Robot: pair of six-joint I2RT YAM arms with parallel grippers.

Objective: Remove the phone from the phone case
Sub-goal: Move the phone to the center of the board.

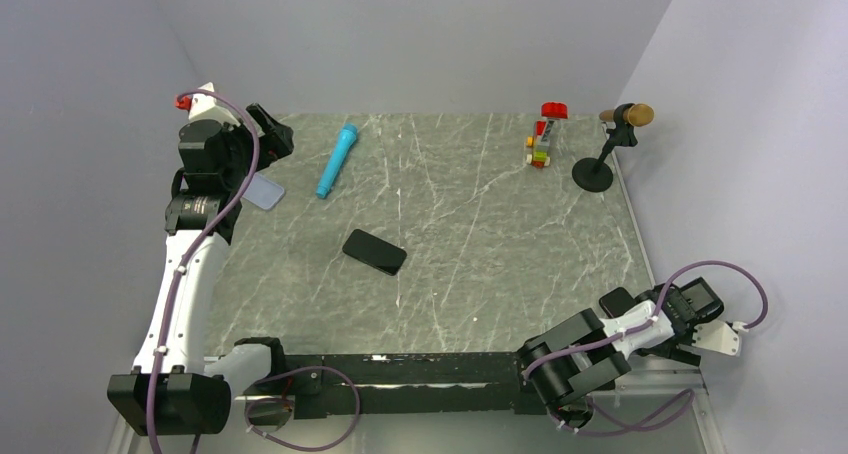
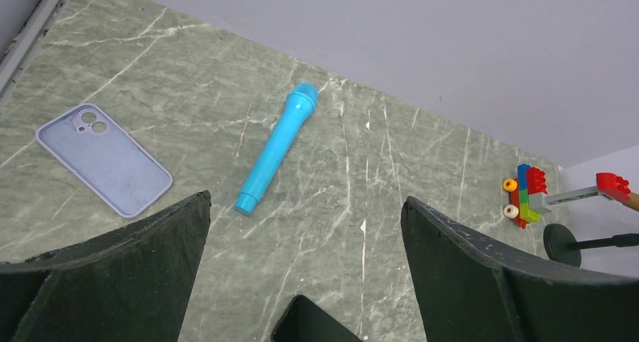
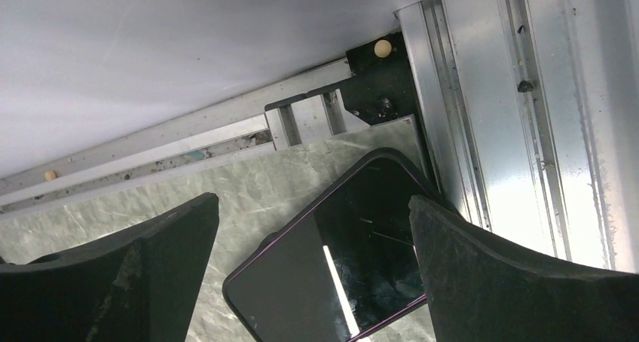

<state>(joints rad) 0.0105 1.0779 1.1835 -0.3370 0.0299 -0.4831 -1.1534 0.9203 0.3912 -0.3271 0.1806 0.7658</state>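
phone case, one, empty; two black phones; left hand and right hand released

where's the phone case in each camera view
Top external: the phone case lies at the far left, partly hidden by the left arm.
Left wrist: the case lies flat at the left, camera cutout toward the upper left.
Right wrist: not in it.
Shared landmark: the blue tube, lying just right of the case in both of those views.
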